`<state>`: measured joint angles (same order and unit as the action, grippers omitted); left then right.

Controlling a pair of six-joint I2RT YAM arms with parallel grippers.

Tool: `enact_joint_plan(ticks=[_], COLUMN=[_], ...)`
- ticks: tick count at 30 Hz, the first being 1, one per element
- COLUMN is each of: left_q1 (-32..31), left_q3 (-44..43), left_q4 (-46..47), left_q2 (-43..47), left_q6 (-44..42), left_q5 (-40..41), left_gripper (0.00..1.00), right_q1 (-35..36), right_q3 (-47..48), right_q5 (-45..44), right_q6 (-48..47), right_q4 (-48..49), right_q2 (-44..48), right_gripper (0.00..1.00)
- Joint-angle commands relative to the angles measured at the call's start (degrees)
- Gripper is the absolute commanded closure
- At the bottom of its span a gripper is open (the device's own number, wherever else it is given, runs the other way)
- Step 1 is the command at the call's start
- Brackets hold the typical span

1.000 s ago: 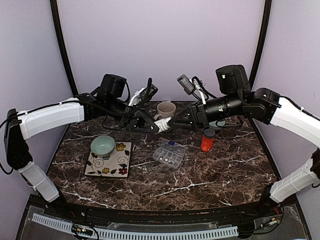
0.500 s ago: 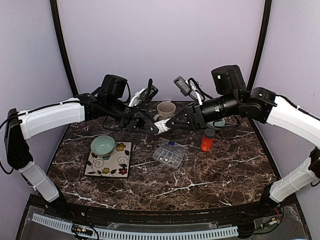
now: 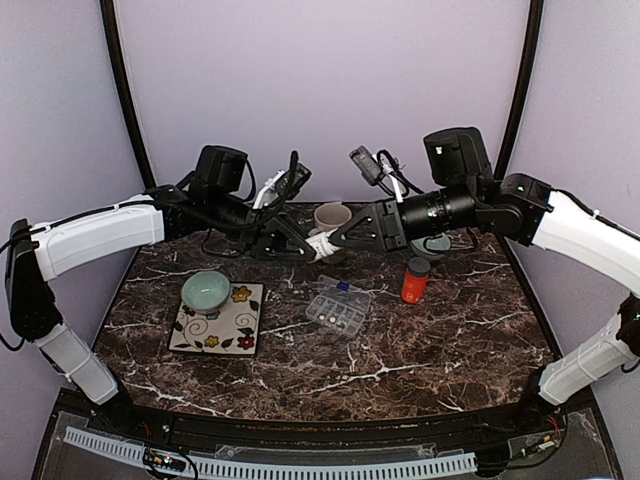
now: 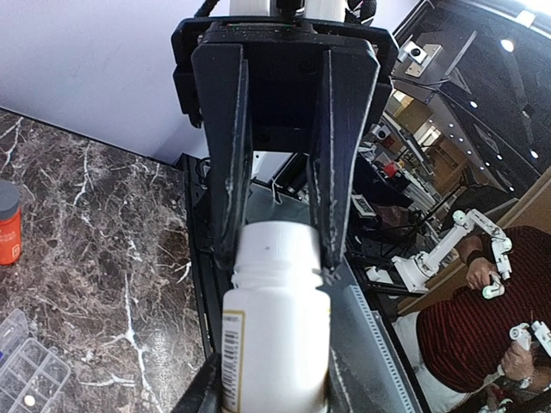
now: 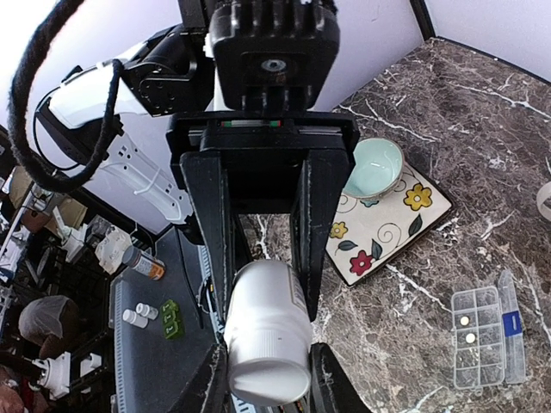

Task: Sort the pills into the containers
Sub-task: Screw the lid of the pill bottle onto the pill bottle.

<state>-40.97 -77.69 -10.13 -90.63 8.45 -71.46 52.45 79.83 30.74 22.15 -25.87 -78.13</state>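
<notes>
Plastic on plastic, up in the air: holds a white bottle (image 3: 322, 246) between the two arms, above the back of the tabletop (image 3: 450, 340) and near the mug (image 3: 332, 216). Clamps the labelled body in the left jaws, at the end of the left arm (image 3: 100, 232). Pinches the cap end in the right jaws, at the end of the right arm (image 3: 580, 225), with a black finger (image 4: 231, 172) pressed to each side of the cap in the left wrist view.

Lays the bottle's long axis roughly level, along the line from one wrist to the other, cap toward the right. Puts both sets of jaws on the bottle already, so calls for no further reach. Hinges the coming move, by this reading, on a twist about that axis: right jaws turning, left jaws bracing. Risks a slip on the smooth cap, or a spill on opening so high above the tabletop. Cannot tell about any loosening of the cap.

Finds the organiser box (image 3: 337, 308) lower down, nearer the arm bases and well apart from both jaws, with an orange bottle (image 3: 415, 280) to its right and a green bowl (image 3: 205, 291) on a flowered tile (image 3: 222, 322) to its left. Shows only a couple of white pills (image 5: 465, 320) in its compartments, plus a blue speck (image 5: 510, 323) at one edge, too small to name. Suggests sorting barely begun.
</notes>
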Motion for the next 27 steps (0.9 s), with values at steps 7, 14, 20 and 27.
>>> enact_joint_plan(ticks=[7,14,20,27], left_q1=[-2.0,-7.8,-10.7,-14.4], left_q3=[-0.9,-1.8,2.5,7.5], left_q4=[4.3,0.1,5.9,12.7], left_q2=[5.4,8.0,12.5,16.9], left_q6=[-5.0,-15.8,-19.4,-23.7], left_q5=[13.2,32.3,44.0,56.9], left_gripper=[1.0,1.0,1.0,1.0], right_q1=[0.7,0.6,0.6,0.7], right_q3=[0.5,2.5,2.5,3.1], right_q5=[-1.3,-2.5,-2.3,-4.1], right_q6=[12.4,18.0,22.4,24.6], right_q4=[4.8,2.0,2.0,-0.3], right_q2=[-2.3,-4.5,-4.9,-5.7], right_gripper=[0.93,0.97,0.98,0.99])
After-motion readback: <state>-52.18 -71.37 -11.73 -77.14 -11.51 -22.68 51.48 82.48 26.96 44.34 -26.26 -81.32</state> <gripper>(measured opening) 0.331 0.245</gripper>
